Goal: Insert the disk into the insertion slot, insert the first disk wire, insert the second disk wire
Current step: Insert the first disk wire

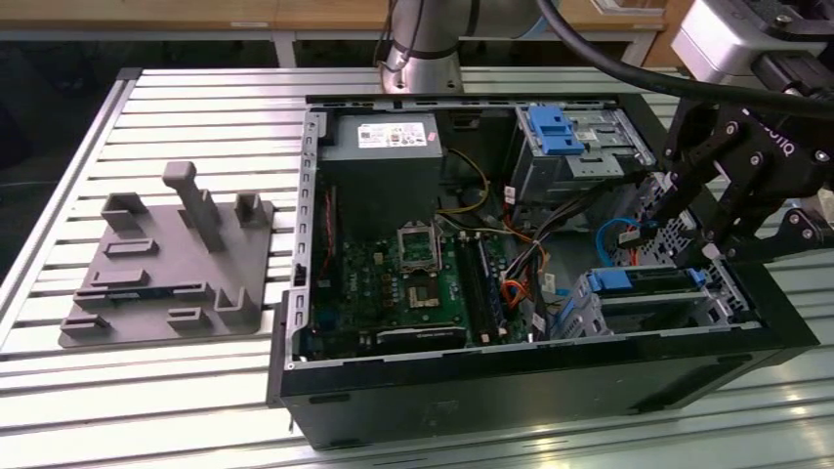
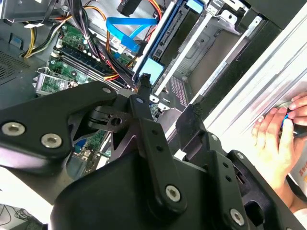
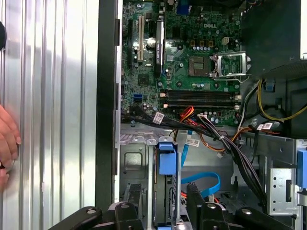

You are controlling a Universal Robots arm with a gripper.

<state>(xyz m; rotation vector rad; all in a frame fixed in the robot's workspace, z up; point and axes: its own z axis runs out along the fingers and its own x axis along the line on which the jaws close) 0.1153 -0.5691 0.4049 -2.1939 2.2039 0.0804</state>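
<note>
- Black gripper hangs over the exterior view's right end of the open computer case. Its fingers point down, spread apart, with nothing between them.
- In the first wrist view the gripper straddles the disk from above without touching it. In the second wrist view the gripper also stands parted.
- Directly below, the disk in its blue carrier sits inside the insertion slot, the silver perforated bay at the case's near right corner.
- Just beside the disk a blue data cable loops loose among bundled wires; I cannot tell where its plug ends.
- Farther along that right side stands a drive cage with a blue latch.
- To the left of the bay lies the green motherboard, and beyond it the power supply.
- A hand rests on the slatted table just outside the case wall.
- Well to the exterior view's left of the case, a grey fixture sits on the table.
</note>
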